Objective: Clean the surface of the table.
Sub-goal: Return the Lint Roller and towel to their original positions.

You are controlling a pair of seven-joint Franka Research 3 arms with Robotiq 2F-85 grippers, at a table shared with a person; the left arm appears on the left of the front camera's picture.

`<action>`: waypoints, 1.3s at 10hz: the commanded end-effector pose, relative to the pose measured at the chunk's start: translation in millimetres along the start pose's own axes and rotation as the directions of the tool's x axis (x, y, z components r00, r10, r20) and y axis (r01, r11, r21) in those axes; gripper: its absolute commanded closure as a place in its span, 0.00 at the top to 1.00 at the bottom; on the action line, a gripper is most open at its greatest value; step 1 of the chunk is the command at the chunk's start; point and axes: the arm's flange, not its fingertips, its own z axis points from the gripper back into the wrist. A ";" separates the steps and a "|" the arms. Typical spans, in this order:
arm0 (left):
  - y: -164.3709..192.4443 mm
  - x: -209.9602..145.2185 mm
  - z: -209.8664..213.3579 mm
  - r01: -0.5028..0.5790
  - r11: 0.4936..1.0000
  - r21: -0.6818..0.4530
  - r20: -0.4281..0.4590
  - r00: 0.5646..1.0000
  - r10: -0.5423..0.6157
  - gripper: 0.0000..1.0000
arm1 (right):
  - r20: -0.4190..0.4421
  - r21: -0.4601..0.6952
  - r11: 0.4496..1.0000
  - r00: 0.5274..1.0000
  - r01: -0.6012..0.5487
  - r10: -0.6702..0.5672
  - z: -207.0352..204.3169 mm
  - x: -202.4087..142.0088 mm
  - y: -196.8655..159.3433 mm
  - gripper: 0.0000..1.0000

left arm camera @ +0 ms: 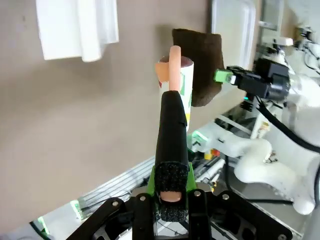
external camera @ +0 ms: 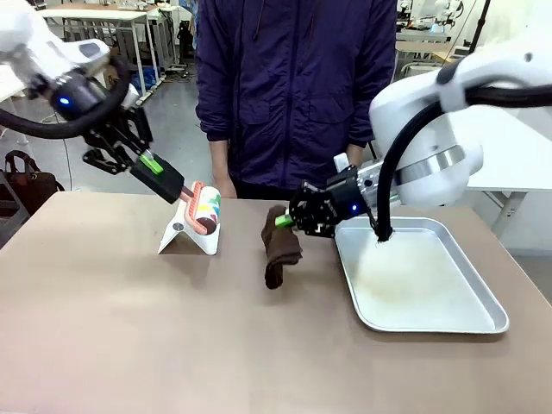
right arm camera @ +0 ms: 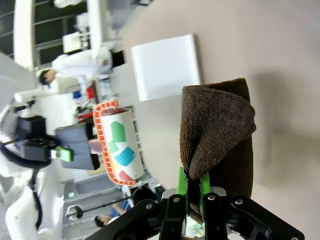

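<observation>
The brownish table [external camera: 121, 336] spreads across the front view. My left gripper [external camera: 155, 166] is shut on the black handle [left arm camera: 171, 135] of a lint roller [external camera: 205, 210], whose patterned head hangs just above a white folded cover [external camera: 185, 237]. My right gripper [external camera: 285, 221] is shut on the top fold of a dark brown cloth [external camera: 280, 246], and the cloth's lower end hangs above the table. In the right wrist view the fingers [right arm camera: 192, 187] pinch the brown cloth [right arm camera: 220, 125], with the lint roller [right arm camera: 117, 145] beyond it.
A silver metal tray [external camera: 483, 297] lies on the table at the right, close beside my right arm. A person in a purple jacket [external camera: 293, 86] stands at the far edge, behind the roller and cloth. The near half of the table is bare.
</observation>
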 end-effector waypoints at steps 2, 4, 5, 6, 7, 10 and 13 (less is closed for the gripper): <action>-15.6 52.9 -26.4 -0.069 0.994 0.082 -0.005 0.998 0.070 0.22 | 0.010 -0.160 0.986 0.999 0.033 -0.032 -3.3 18.0 -8.9 0.11; -11.6 76.0 -46.1 -0.096 0.988 0.124 -0.010 0.995 0.098 0.22 | 0.068 -0.273 0.960 0.997 0.058 -0.041 2.8 37.5 -27.2 0.11; -3.7 83.1 -49.4 -0.118 0.983 0.144 -0.002 0.993 0.120 0.22 | 0.064 -0.303 0.952 0.998 0.048 -0.030 7.7 43.1 -32.8 0.11; 3.0 88.0 -50.3 -0.120 0.981 0.156 -0.021 0.992 0.124 0.22 | 0.054 -0.305 0.952 0.998 0.033 -0.018 10.0 46.6 -34.9 0.11; 5.6 90.1 -50.2 -0.089 0.984 0.154 0.016 0.996 0.088 0.22 | -0.046 -0.241 0.970 0.998 0.028 -0.040 12.7 45.1 -33.4 0.11; 4.1 85.1 -58.8 -0.095 0.988 0.125 -0.019 0.995 0.098 0.22 | 0.051 -0.287 0.958 0.999 0.025 -0.011 10.0 36.9 -49.6 0.11; 4.1 85.1 -58.8 -0.095 0.988 0.125 -0.019 0.995 0.098 0.22 | 0.051 -0.287 0.958 0.999 0.025 -0.011 10.0 36.9 -49.6 0.11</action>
